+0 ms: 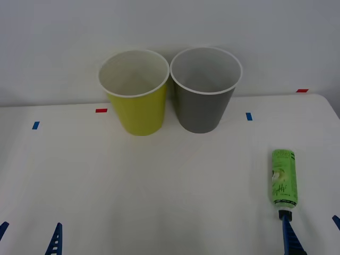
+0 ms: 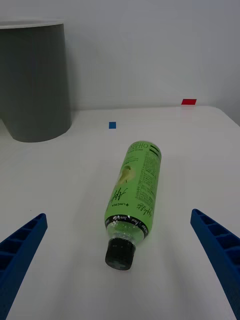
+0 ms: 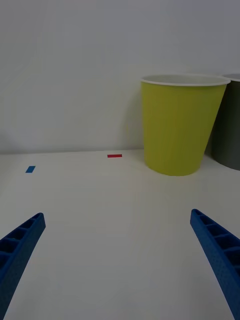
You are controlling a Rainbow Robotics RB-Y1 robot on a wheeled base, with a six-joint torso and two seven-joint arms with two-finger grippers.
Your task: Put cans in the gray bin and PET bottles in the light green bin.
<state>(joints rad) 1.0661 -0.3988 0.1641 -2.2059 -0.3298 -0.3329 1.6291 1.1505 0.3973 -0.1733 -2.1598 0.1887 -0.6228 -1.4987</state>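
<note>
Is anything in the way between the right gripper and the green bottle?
No. The right gripper is open, the bottle lies on bare table just ahead, cap toward it.

White table (image 1: 159, 186), far edge against a pale wall. Far centre: light green bin (image 1: 136, 95) on the left and gray bin (image 1: 203, 91) on the right, both upright, just beside each other; near right, the PET bottle (image 1: 283, 178) lies on its side, dark cap pointing toward the near edge. Tape marks along the far part: blue (image 1: 35, 125) far left, red (image 1: 101, 110) left of the green bin, blue (image 1: 249, 116) right of the gray bin, red (image 1: 302, 91) at the far right corner.
</note>
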